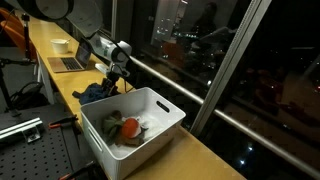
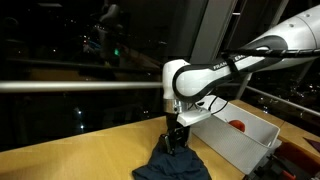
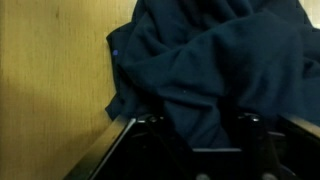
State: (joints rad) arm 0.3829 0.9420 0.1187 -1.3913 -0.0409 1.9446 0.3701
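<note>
A crumpled dark blue cloth lies on the wooden table beside the window. My gripper points down at a slant onto the cloth. In the wrist view the two black fingers stand well apart. A fold of the cloth fills the gap between them, and they do not pinch it. The cloth rests on the table and hides the tabletop under the gripper.
A white plastic bin stands next to the cloth and holds a red-orange thing and other items. Farther along the table are a laptop and a white bowl. The dark window with a metal rail runs along the table's far edge.
</note>
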